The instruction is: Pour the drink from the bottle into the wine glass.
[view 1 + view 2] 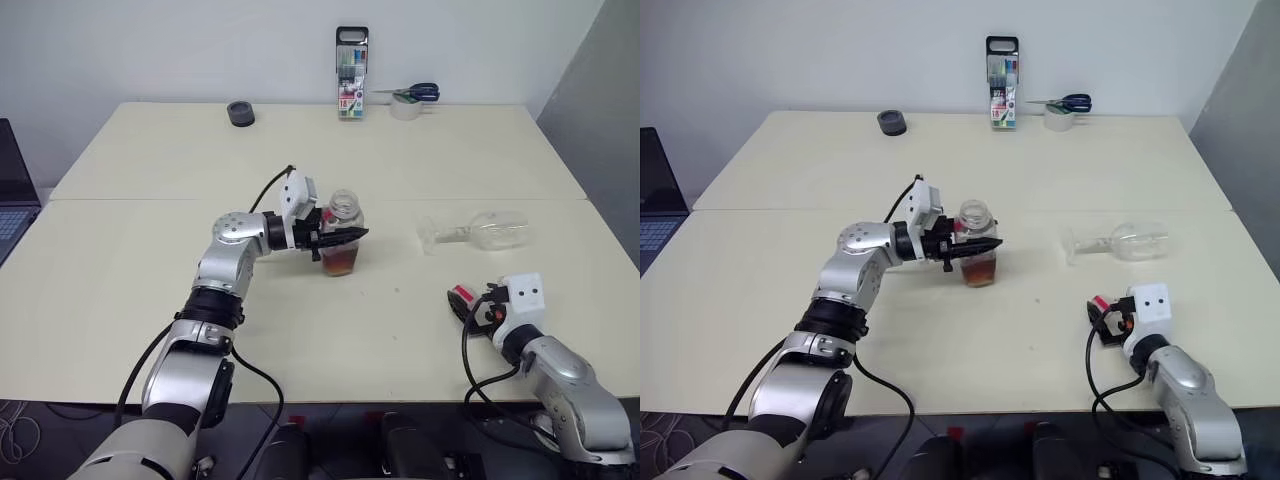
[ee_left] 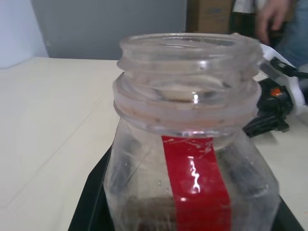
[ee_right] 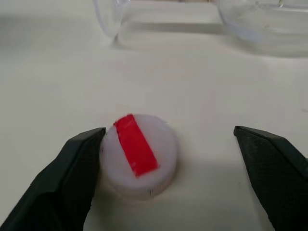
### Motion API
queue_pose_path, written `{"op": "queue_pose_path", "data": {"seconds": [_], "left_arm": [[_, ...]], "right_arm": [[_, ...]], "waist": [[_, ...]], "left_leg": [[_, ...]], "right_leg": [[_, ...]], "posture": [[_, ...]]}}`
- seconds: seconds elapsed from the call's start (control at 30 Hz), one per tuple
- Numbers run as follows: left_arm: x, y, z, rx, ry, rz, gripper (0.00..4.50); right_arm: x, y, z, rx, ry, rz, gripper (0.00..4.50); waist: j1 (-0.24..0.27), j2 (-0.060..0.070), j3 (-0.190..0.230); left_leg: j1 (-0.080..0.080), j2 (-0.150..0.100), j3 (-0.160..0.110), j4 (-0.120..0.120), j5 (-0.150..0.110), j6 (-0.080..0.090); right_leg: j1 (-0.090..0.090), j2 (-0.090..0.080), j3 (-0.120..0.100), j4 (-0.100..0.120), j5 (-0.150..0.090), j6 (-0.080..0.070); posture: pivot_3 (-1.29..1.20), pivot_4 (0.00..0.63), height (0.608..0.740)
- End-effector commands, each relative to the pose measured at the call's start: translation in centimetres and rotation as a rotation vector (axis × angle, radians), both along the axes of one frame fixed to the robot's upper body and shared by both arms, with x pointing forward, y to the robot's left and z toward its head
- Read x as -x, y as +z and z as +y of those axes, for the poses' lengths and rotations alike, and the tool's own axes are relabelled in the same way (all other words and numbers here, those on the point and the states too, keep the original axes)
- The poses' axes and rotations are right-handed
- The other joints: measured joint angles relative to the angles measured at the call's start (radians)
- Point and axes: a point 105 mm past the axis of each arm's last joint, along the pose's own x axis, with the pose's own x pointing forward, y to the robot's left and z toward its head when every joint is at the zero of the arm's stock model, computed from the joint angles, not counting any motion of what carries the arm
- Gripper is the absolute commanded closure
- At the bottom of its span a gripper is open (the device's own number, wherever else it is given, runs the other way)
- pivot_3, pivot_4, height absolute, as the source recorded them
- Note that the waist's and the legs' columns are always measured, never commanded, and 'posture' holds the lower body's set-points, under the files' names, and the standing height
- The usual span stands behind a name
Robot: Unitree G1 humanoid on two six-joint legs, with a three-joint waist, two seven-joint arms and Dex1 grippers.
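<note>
Right gripper [image 3: 168, 168] sits low at the near edge of the cream counter [image 1: 140, 260], its two black fingers spread wide apart and gripping nothing. Between them, close against one finger, a white bottle cap [image 3: 138, 155] with a red strip across its top lies flat on the counter. Ahead of this gripper, beyond the cap, the wine glass [image 1: 478, 232] lies on its side, foot toward the left gripper and bowl away from it; it looks empty.

Farther in, the left gripper [image 1: 338, 236] points level across the counter and is clamped around the bottle [image 1: 342, 236], which stands upright and uncapped, its red label strip facing the left wrist camera. The drink [image 1: 340, 262], amber-brown, fills only the lower part of the bottle.

Well beyond both grippers, along the far edge, stand a marker case [image 1: 351, 74], a roll of tape [image 1: 405, 108] with blue-handled scissors [image 1: 410, 94] on it, and a small dark round object [image 1: 240, 113].
</note>
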Motion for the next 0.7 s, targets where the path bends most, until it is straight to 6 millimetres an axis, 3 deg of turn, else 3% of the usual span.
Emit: {"op": "queue_pose_path", "data": {"seconds": [0.03,0.13,0.2,0.37,0.57,0.7], "left_arm": [[-1.1,2.8,1.6,0.036,0.113,-0.092,2.85],[-2.6,3.3,3.9,0.045,0.278,-0.101,2.85],[-3.4,3.5,5.2,0.049,0.381,-0.104,2.85],[-5.3,3.9,9.3,0.075,0.650,-0.088,2.85],[-6.0,3.5,13.8,0.103,0.886,-0.056,2.85],[-5.9,3.1,16.3,0.112,0.993,-0.037,2.85]], "right_arm": [[0.6,0.6,-0.8,0.009,0.017,0.019,0.00],[1.0,2.9,-0.5,0.085,0.117,-0.035,0.00],[1.3,4.9,0.8,0.094,0.227,-0.084,0.00],[1.2,9.8,5.9,-0.023,0.484,-0.193,0.00],[0.3,11.0,12.3,0.011,0.717,-0.219,0.00],[-0.9,11.4,15.5,0.005,0.783,-0.246,0.00]], "waist": [[0.000,0.000,0.000],[0.002,0.000,0.000],[0.000,0.000,0.000],[-0.004,0.000,0.000],[-0.003,0.000,0.000],[-0.001,0.000,0.000]], "left_leg": [[0.000,0.000,0.000,0.000,0.000,0.000],[0.000,0.000,0.000,0.000,0.000,0.000],[0.000,0.000,0.000,0.000,0.000,0.000],[0.001,0.001,0.000,0.000,0.000,0.000],[-0.001,0.000,-0.001,0.000,0.000,0.000],[-0.002,0.000,-0.001,0.000,0.000,-0.001]], "right_leg": [[0.000,0.000,0.000,0.000,0.000,0.000],[0.000,0.000,0.000,0.000,0.000,0.000],[0.000,0.000,0.000,0.000,0.000,0.000],[0.000,0.000,0.000,0.000,0.000,0.000],[0.000,0.000,-0.001,-0.001,0.000,0.000],[-0.001,-0.001,-0.001,-0.001,0.000,0.000]], "posture": [[0.00,0.150,0.740],[0.00,0.150,0.740],[0.00,0.150,0.740],[0.00,0.150,0.740],[0.00,0.150,0.740],[0.00,0.150,0.740]]}}
